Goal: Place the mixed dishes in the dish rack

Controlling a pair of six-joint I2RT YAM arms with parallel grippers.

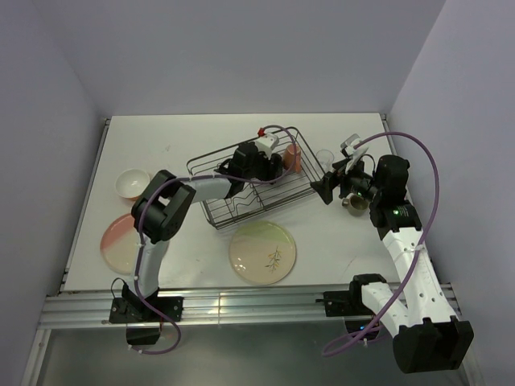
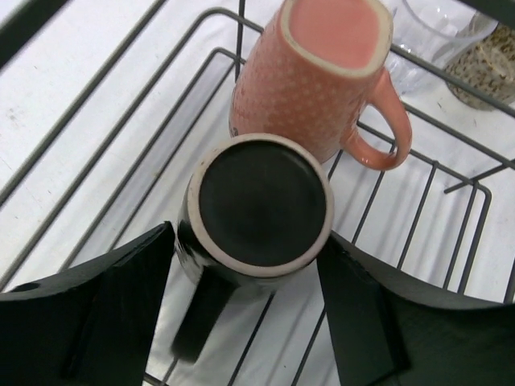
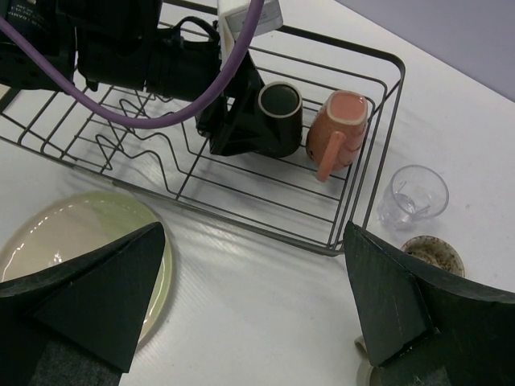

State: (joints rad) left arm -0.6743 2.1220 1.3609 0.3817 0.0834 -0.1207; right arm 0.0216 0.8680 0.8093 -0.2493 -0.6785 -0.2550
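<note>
Left claw [image 2: 245, 238] astride glossy dark, cream-rimmed mug [image 2: 261, 197]

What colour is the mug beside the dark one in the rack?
The mug is pink with tiny pale dots; the left wrist view shows it best.

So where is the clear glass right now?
In the top view the clear glass stands on the table just right of the dish rack, outside it, with the speckled mug near it.
</note>
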